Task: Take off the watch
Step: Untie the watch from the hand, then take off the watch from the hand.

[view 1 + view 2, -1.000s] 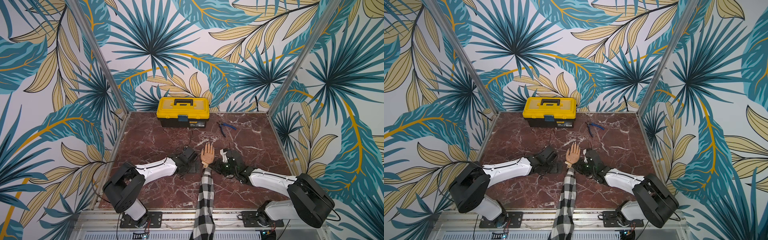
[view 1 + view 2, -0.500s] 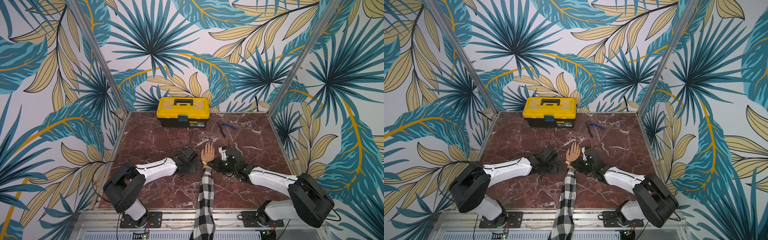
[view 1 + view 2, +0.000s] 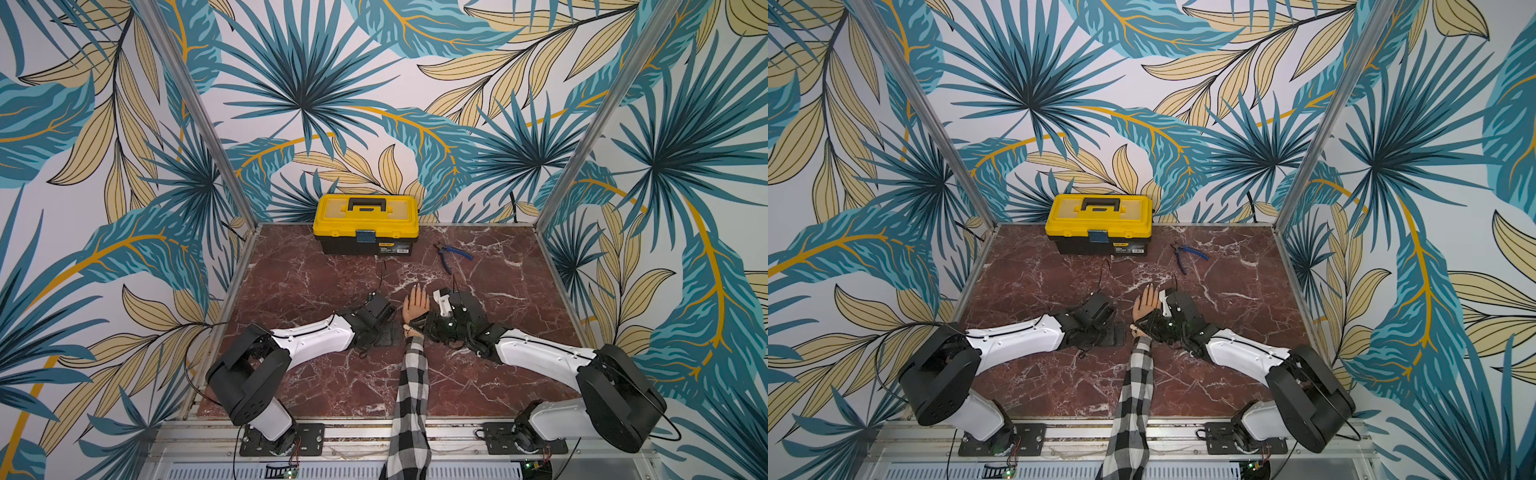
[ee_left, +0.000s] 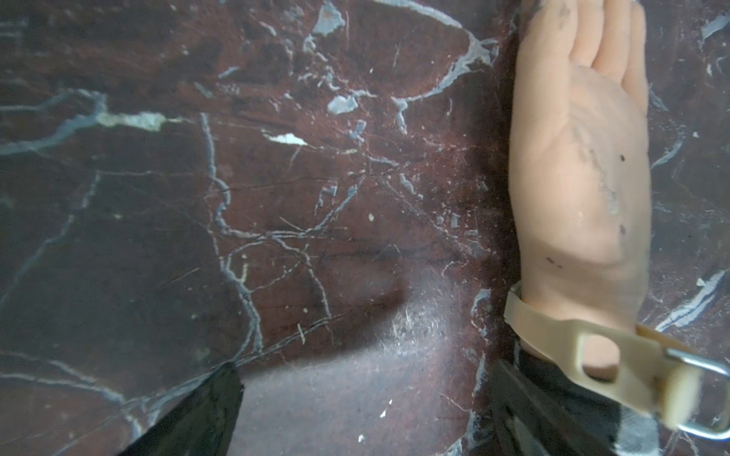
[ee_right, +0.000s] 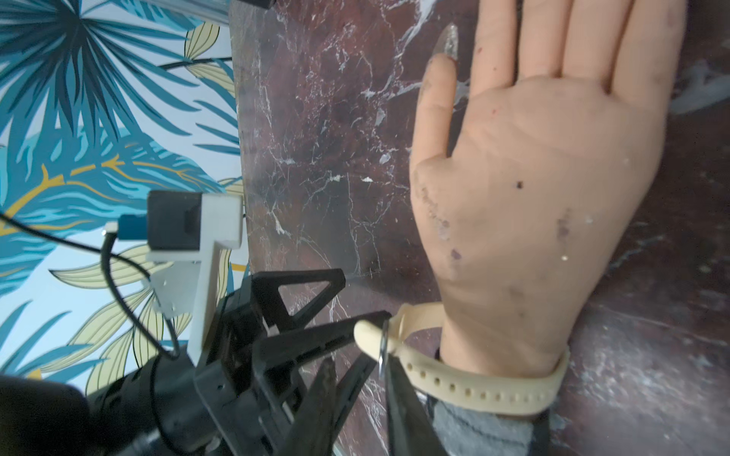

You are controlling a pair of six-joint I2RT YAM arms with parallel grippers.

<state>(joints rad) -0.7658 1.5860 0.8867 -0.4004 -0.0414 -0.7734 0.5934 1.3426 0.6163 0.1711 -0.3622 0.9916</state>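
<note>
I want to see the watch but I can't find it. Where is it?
In both top views the watch is around the wrist of the fake hand, right where the checked sleeve ends, in the middle of the table.

You'll find the toolbox (image 3: 365, 222) at the desk's (image 3: 299, 286) back edge, the pliers (image 3: 453, 254) just to its right. The mannequin hand (image 3: 415, 305) lies mid-desk, the watch (image 5: 474, 385) around its wrist, between the left end effector (image 3: 390, 336) and the right end effector (image 3: 422, 326).
</note>
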